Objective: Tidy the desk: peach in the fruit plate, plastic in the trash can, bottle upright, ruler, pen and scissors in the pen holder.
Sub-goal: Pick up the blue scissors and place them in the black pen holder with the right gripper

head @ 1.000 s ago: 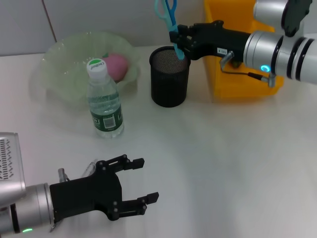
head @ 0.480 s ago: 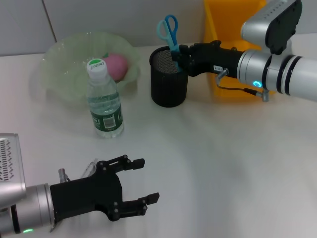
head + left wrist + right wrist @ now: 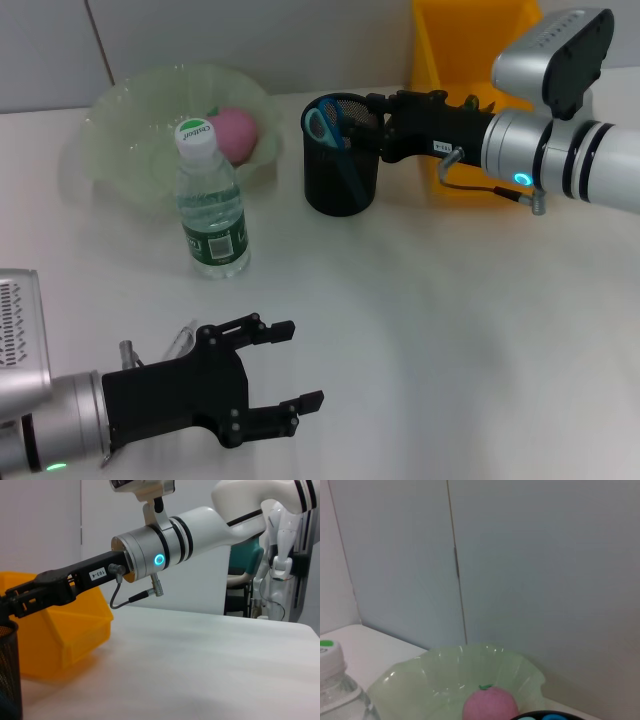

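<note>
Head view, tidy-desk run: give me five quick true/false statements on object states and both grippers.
1. The scissors are inside the black mesh pen holder. True.
2. The water bottle lies on its side. False: it stands upright, green cap on top.
3. The peach sits in the green fruit plate. True.
4. The left gripper is shut on a pen. False: its fingers are spread open and hold nothing, low over the near table edge.
5. The right gripper is beside the bottle. False: it is at the pen holder's rim, in front of the yellow bin.
</note>
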Tool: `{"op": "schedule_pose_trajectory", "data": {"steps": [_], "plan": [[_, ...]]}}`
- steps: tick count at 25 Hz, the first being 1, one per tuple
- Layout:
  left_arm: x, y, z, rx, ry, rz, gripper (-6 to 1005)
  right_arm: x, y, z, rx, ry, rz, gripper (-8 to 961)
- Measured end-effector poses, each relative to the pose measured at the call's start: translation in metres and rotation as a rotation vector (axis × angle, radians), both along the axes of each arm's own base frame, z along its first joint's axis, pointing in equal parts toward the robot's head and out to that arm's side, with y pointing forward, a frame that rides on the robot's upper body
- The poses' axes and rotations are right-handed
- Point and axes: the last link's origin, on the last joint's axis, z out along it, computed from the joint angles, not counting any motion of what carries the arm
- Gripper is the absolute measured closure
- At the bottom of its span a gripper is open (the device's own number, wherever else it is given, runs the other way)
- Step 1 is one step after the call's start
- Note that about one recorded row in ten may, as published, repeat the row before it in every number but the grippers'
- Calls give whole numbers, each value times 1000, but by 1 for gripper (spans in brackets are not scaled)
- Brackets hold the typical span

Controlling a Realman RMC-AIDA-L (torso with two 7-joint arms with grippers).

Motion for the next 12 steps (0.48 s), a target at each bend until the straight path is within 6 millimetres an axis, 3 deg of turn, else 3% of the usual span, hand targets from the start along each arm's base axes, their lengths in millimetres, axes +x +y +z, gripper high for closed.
{"op": "schedule_pose_trajectory", "data": {"steps": [4,5,7,9,10,12], "plan": [[0,-1,1,-3,-6,-2,196,-2,-6,7,5,57,16,348],[0,-2,1,-3,-11,-5,196,-4,-16,20,27,125,42,310],[1,-5,5,-6,-33,-15,197,-3,-20,26,37,151,50,302],[3,-9,10,-11,-59,-33,197,-4,-31,43,59,216,81,294],[4,-11,16,-12,-84,-52,197,-5,-43,61,70,271,111,290],[5,-12,19,-10,-92,-56,197,-5,-51,70,72,296,127,281]]}}
